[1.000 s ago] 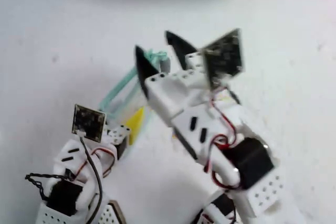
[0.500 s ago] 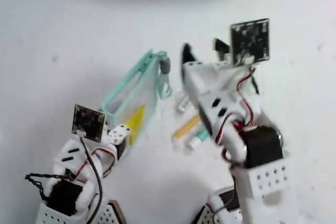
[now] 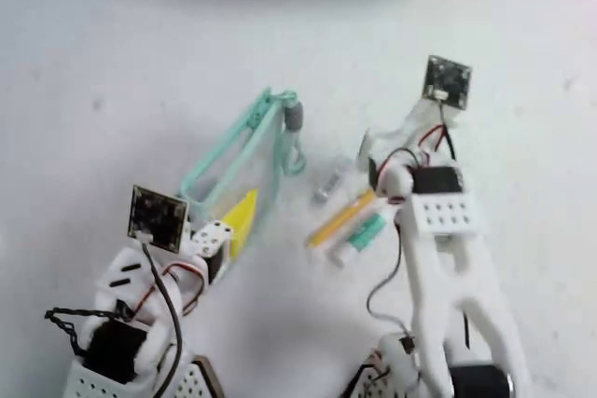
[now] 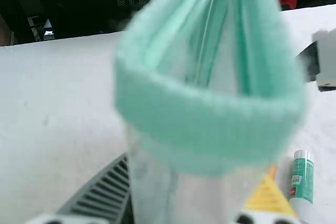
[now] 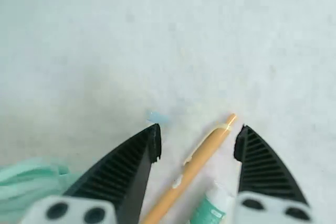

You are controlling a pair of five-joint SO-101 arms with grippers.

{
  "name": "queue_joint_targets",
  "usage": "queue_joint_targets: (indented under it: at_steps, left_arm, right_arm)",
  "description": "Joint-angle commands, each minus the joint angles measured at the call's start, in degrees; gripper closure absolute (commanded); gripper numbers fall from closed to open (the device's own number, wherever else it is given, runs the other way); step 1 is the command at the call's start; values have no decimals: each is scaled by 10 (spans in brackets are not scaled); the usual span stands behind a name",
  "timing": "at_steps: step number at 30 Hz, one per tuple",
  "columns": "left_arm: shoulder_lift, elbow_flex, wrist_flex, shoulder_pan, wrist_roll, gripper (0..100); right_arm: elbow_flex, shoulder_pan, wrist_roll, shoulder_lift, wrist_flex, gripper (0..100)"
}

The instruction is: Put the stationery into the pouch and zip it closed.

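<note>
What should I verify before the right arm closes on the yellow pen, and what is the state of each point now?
1. The mouth of the pouch is unzipped and gaping: ok.
2. The left gripper holds the pouch: ok.
3. The right gripper is open: ok.
4. The yellow pen lies between the right fingers: ok.
5. The green tube is clear of the grasp: cannot tell; it lies close beside the yellow pen.
6. The right gripper is low enough to catch the yellow pen: cannot tell.
</note>
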Motion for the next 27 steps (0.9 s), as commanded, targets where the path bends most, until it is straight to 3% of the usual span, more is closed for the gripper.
queue_joint_targets:
  at_steps: [1, 8, 16, 23, 27]
  left_arm:
    - [-5, -5, -13, 4, -8, 786]
    - [-5, -5, -15, 4, -8, 786]
    - [-5, -5, -14, 4, -8, 786]
    - [-5, -5, -13, 4, -8, 786]
    - [-5, -5, -12, 4, -8, 786]
  right_arm:
    - [-6, 6, -4, 95, -48, 782]
    - [-59, 14, -5, 234, -56, 783]
    - [-98, 34, -60, 287, -55, 786]
    - [-99, 31, -59, 290, -55, 985]
    - [-99, 30, -59, 290, -55, 926]
